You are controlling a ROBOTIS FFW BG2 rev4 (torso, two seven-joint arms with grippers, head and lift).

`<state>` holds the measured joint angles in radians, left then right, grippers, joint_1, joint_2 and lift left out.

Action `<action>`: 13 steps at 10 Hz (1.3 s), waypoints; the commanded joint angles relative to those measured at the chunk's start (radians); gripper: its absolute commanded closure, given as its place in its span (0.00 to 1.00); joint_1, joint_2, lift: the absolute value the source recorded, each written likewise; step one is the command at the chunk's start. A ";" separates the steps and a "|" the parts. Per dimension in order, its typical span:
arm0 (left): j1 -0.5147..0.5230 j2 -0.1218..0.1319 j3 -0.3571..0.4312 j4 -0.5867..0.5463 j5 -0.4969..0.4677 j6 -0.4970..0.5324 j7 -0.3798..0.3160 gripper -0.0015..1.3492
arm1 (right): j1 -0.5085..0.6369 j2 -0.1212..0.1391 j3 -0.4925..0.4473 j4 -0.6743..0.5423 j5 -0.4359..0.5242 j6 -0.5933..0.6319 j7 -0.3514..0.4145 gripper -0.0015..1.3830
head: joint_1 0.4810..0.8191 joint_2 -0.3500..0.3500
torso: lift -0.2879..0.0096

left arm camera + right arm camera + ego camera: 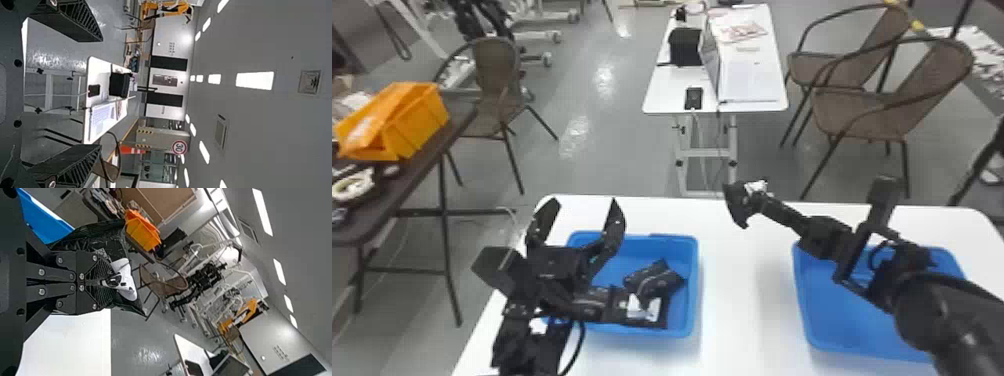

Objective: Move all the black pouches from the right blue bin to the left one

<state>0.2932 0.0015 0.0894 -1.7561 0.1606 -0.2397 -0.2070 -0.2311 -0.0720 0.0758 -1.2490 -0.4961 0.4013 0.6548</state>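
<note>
The right gripper (751, 199), flat black fingers (85, 262) pressed together, clamps a glossy black pouch (129, 305) with a white patch (126, 280), its sides flaring around the fingertips. A blue plastic bin (41, 217) and a smooth white tabletop (74, 344) flank the gripper (105, 282); beyond the fingertips stand an orange plastic bin (141, 234) and a brown woven chair (170, 286).

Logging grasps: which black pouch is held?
The pouch in the right pincer, held up in the air; the other visible pouches lie in the left blue bin.
</note>
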 commanded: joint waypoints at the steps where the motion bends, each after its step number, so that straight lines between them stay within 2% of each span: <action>1: -0.011 -0.002 -0.019 -0.014 0.034 0.031 0.000 0.04 | -0.060 0.031 0.058 0.088 0.024 -0.035 0.026 0.93 | 0.63 0.75 | 0.97; 3: -0.031 0.014 -0.045 -0.049 0.083 0.131 0.000 0.07 | -0.134 0.038 0.159 0.166 -0.010 -0.078 0.068 0.93 | 0.63 0.81 | 0.97; 4: -0.040 0.034 -0.062 -0.049 0.109 0.161 0.000 0.08 | -0.157 0.044 0.200 0.174 -0.030 -0.085 0.083 0.93 | 0.63 0.82 | 0.97; 6: -0.052 0.057 -0.086 -0.049 0.146 0.198 0.000 0.08 | -0.191 0.046 0.277 0.174 -0.067 -0.091 0.094 0.93 | 0.63 0.86 | 0.97; 9: -0.069 0.089 -0.115 -0.049 0.208 0.226 -0.015 0.08 | -0.205 0.048 0.326 0.183 -0.096 -0.095 0.097 0.93 | 0.63 0.88 | 0.97; 13: -0.097 0.094 -0.119 -0.049 0.238 0.344 -0.071 0.08 | -0.218 0.048 0.366 0.194 -0.128 -0.096 0.098 0.93 | 0.63 0.88 | 0.97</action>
<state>0.2003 0.0951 -0.0303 -1.8055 0.3961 0.0875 -0.2772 -0.4476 -0.0246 0.4349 -1.0576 -0.6209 0.3052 0.7535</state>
